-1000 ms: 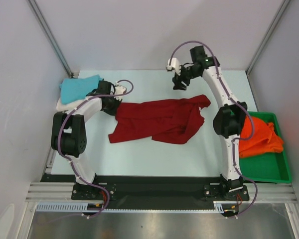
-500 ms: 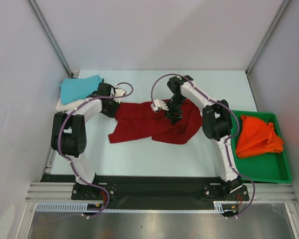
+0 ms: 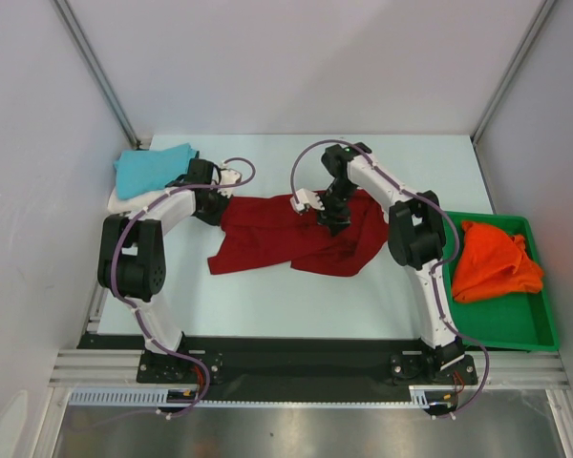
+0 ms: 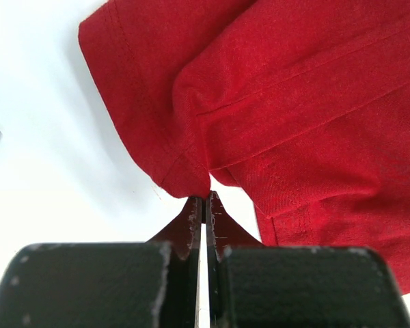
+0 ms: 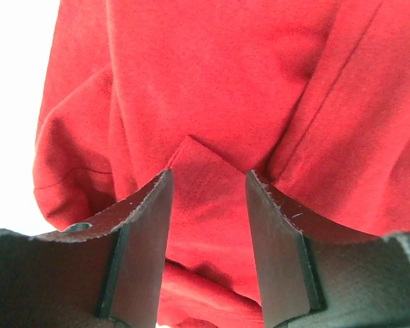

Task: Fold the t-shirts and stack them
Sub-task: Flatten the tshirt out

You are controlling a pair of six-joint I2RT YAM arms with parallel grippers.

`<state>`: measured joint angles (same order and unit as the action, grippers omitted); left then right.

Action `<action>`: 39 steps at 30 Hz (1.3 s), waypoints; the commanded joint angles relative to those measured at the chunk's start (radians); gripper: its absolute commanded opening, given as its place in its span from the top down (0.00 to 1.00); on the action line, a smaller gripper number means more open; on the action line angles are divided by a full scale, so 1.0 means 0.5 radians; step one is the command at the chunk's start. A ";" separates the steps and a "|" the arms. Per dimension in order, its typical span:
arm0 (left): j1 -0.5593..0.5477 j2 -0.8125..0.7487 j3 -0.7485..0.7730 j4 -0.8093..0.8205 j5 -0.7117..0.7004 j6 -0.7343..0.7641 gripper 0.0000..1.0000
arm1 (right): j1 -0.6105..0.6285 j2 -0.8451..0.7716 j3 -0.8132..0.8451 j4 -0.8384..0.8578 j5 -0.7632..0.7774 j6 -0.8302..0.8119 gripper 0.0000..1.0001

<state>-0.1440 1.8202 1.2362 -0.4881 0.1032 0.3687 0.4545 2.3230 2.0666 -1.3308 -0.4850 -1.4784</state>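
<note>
The dark red t-shirt (image 3: 286, 239) lies crumpled across the middle of the table. My left gripper (image 3: 213, 204) is at its left edge; in the left wrist view the jaws (image 4: 205, 199) are shut, pinching a fold of the red cloth (image 4: 294, 102) at their tips. My right gripper (image 3: 331, 218) points down onto the shirt's upper right part. Its fingers (image 5: 208, 176) stand open with a ridge of red cloth (image 5: 212, 102) between them. A turquoise t-shirt (image 3: 153, 167) lies folded on a cream white one (image 3: 122, 198) at the back left. The orange t-shirt (image 3: 497, 260) is bunched in the tray.
A green plastic tray (image 3: 516, 332) sits at the right edge of the table, close to the right arm's elbow (image 3: 413, 239). Grey walls and metal frame posts enclose the table on three sides.
The right arm swung from the back of the table down onto the red shirt, and its jaws have narrowed a little. The shirt's right end is now partly hidden by that arm. The left arm has not moved.
</note>
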 commanded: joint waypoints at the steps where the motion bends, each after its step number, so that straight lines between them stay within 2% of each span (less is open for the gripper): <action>1: -0.007 0.010 0.022 0.040 -0.013 0.027 1.00 | 0.017 0.030 0.100 -0.370 -0.009 -0.010 0.49; 20: -0.010 0.063 0.053 0.040 -0.022 0.027 1.00 | 0.070 0.103 0.088 -0.370 0.022 -0.013 0.54; 26: -0.010 0.078 0.050 0.040 -0.028 0.030 1.00 | 0.073 0.097 0.055 -0.370 0.068 -0.016 0.63; 29: -0.010 0.084 0.056 0.040 -0.032 0.030 1.00 | 0.076 0.085 0.012 -0.370 0.096 -0.031 0.73; 32: -0.010 0.096 0.062 0.040 -0.035 0.033 1.00 | 0.073 0.073 -0.031 -0.370 0.117 -0.038 0.89; 35: -0.010 0.109 0.071 0.040 -0.035 0.036 0.99 | 0.073 0.063 -0.062 -0.367 0.120 -0.038 0.98; 39: -0.010 0.118 0.086 0.037 -0.031 0.033 1.00 | 0.057 0.051 -0.053 -0.370 0.090 -0.016 1.00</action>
<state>-0.1440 1.8774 1.2388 -0.4828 0.0875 0.3687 0.4831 2.3642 2.0365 -1.3277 -0.4400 -1.4826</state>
